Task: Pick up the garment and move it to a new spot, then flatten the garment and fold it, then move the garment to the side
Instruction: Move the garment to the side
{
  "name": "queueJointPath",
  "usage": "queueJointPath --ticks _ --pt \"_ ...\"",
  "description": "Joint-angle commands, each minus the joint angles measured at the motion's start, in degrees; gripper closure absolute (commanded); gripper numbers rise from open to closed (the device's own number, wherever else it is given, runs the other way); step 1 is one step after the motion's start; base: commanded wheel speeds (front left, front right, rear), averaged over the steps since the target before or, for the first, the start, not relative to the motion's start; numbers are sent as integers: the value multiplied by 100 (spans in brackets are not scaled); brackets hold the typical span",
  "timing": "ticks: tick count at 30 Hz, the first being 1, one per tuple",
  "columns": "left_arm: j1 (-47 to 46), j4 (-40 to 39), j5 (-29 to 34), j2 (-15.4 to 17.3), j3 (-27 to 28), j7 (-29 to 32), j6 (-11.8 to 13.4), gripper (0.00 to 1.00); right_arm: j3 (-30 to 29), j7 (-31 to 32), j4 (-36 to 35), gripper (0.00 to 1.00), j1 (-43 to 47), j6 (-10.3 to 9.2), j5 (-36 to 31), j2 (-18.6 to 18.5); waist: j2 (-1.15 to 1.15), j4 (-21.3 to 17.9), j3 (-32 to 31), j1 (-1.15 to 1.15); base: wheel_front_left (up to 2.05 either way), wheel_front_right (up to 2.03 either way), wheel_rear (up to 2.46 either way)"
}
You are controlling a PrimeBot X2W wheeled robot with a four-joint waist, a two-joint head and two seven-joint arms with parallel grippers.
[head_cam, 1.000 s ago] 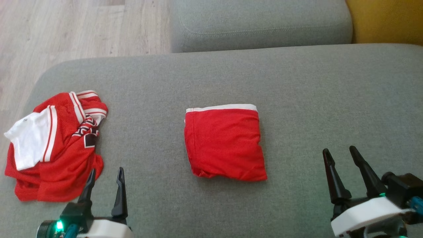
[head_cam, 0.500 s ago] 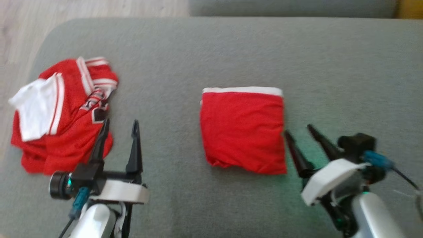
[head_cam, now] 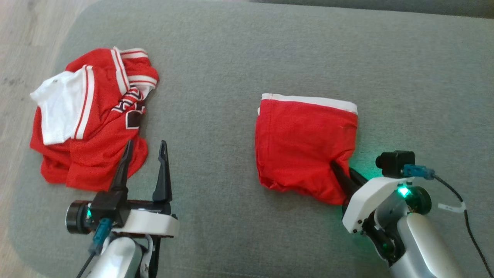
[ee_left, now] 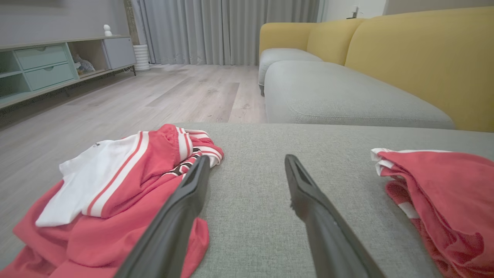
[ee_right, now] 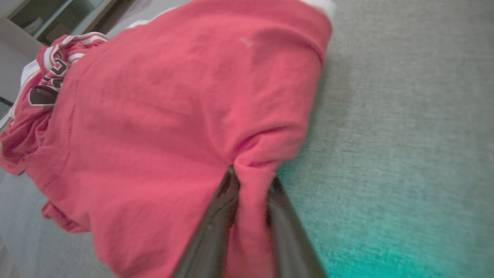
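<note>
1. Target: red garment (head_cam: pixel 305 146), folded to a rough square with a white band along its far edge. It lies on the gray cushion (head_cam: pixel 231 58), right of centre in the head view.
2. The right gripper (head_cam: pixel 344 174) is at the garment's near right corner, fingers closed on a pinch of red fabric. The right wrist view shows a ridge of cloth squeezed between the two dark fingers (ee_right: pixel 210 231), with creases fanning out from the pinch.
3. That corner is bunched up at the grip. The rest of the garment lies flat on the cushion.
4. The left gripper (head_cam: pixel 146 143) has its fingers spread wide with nothing between them, bare cushion showing in the gap.
5. Its left fingertip overlaps the near edge of the jersey (head_cam: pixel 88 127) in the head view. Can't tell if it touches.
6. The jersey is red and white with black lettering, in a crumpled heap at the cushion's left end, well apart from the garment.
7. Left wrist view: wood floor (ee_left: pixel 115 96), a second gray seat (ee_left: pixel 339 96) and a yellow sofa back (ee_left: pixel 424 58) lie beyond the cushion.
8. A green light (head_cam: pixel 403 191) glows on the right wrist and tints the cushion beside it.
</note>
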Motion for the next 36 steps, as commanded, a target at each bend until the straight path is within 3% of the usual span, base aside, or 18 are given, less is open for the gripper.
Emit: queueJointPath --ticks 1,7,14,19,28,36 --pt "-246 -116 25 89 268 -62 30 0 145 -94 -168 100 -5 -4 -10 31 0 -112 -101 0 0 0 0" --pt "-49 -148 -8 219 418 -82 125 0 159 -256 -505 100 135 -4 -218 -401 0 -726 -321 0 0 0 0" --pt "-14 -339 0 270 389 -8 168 0 -165 -115 -676 100 238 -4 -249 -1225 0 -1498 -265 0 0 0 0" --pt "-183 -425 23 234 318 39 146 0 -139 -126 -477 100 -24 -4 -64 -1684 0 -1783 -75 0 0 0 0" --pt "-807 -508 187 135 67 128 24 0 -228 -514 302 100 -1083 -4 78 -2573 0 -1846 585 0 0 0 0" --pt "-1422 -454 365 -7 -168 76 -138 0 -1256 -912 1526 100 -1673 -4 -271 -3516 0 -1566 1154 0 0 0 0"
